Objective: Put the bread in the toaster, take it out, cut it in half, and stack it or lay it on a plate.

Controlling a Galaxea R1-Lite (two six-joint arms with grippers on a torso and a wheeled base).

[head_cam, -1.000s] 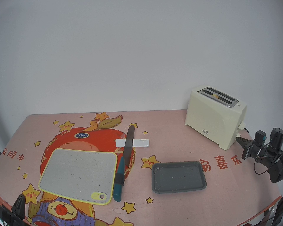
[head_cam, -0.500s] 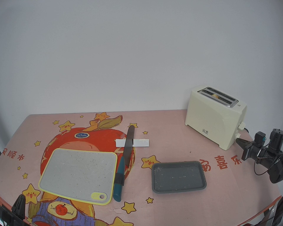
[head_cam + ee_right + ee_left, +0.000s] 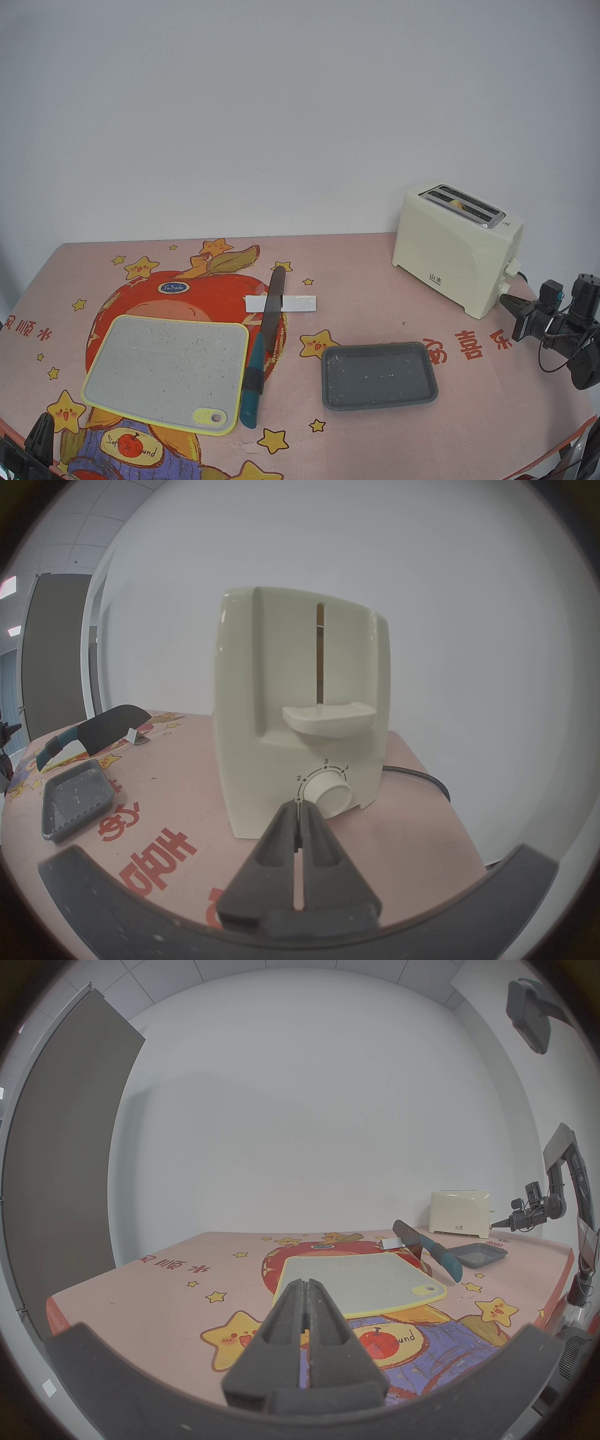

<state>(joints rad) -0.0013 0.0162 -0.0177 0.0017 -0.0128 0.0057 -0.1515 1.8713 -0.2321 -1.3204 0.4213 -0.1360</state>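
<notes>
Sitting out: one toaster (image 3: 456,250), one knife (image 3: 270,319), one board (image 3: 165,372), one tray (image 3: 378,375); both arms' jaws closed.

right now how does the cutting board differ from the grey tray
The cutting board is light grey with a yellow-green edge; the tray is dark grey all over. The cutting board is a flat slab with a hole in one corner; the tray has a raised rim. The cutting board looks larger than the tray. Both are rounded rectangles lying flat on the table, without bread.
</notes>
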